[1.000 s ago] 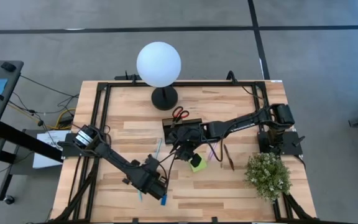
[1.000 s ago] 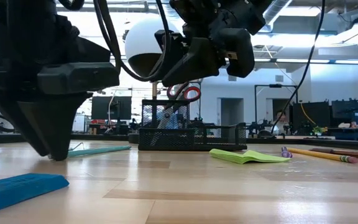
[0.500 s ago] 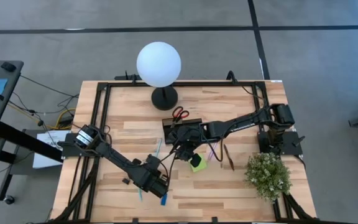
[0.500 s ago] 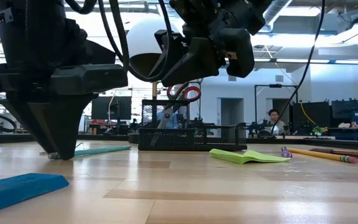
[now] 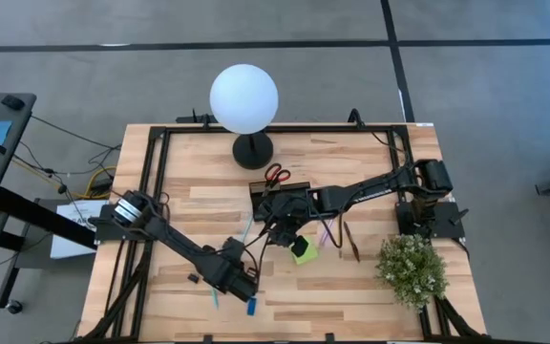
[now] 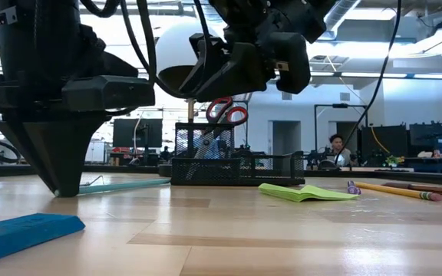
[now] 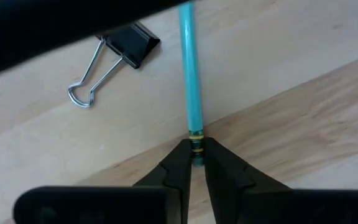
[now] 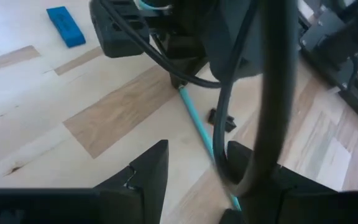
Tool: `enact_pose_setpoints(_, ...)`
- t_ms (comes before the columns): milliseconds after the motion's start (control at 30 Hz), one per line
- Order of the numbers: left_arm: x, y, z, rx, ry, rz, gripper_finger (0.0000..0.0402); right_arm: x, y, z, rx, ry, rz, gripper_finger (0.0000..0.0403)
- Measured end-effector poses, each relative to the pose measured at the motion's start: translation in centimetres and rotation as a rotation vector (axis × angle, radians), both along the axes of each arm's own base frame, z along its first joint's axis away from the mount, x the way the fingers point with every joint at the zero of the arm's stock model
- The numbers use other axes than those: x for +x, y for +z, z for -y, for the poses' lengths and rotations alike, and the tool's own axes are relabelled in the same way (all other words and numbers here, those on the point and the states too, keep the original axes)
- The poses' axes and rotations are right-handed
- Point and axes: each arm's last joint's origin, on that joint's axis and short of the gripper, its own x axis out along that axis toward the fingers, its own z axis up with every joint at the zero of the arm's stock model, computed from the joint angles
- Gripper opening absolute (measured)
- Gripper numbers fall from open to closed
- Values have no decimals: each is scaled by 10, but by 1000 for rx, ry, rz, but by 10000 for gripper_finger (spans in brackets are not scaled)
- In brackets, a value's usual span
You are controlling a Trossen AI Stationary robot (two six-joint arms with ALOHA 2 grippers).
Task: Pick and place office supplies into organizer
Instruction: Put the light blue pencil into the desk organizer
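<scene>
left claw (image 7: 196, 155) pinching pen (image 7: 190, 74), binder clip (image 7: 117, 59) beside

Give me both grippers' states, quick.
Left gripper: shut on the light-blue pen, at its tip, down on the table.
Right gripper: open, holding nothing, hanging by the organizer.

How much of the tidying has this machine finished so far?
Done: the red-handled scissors stand in the organizer. In hand: the left gripper pinches the end of a light-blue pen on the table. Left: the sticky-note pad, blue eraser, binder clip and pencils.
</scene>
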Motion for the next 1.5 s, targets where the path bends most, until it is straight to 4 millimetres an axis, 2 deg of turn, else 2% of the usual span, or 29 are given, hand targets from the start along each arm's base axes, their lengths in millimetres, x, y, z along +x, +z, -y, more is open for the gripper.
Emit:
enact_pose_setpoints(100, -1, -2, 0, -13, 0, -4, 32, 0, -3, -2, 44, 108, -3, 159)
enact_pose_setpoints(233, -2, -2, 3, -31, -14, -19, 32, 6, -24, -6, 198, 287, -22, 159)
enact_pose_setpoints(433, -7, -3, 11, -42, -35, -22, 32, 29, -61, 2, 197, 282, 93, 159)
enact_pose_setpoints(567, -7, -1, 18, -50, -61, -13, 32, 39, -75, 11, 197, 275, 164, 159)
enact_pose_setpoints(767, -1, 13, 27, -81, -126, -43, 31, 40, -75, 25, 244, 250, 159, 159)
enact_pose_setpoints(1000, -1, 13, 32, -168, -208, -57, 31, 42, -74, 42, 293, 187, 142, 159)
enact_pose_setpoints(1300, -1, 13, 33, -160, -292, -59, 31, 38, -77, 38, 343, 194, 71, 159)
enact_pose_setpoints(1500, -1, 13, 32, -156, -330, -62, 31, 37, -80, 42, 344, 144, 30, 159)
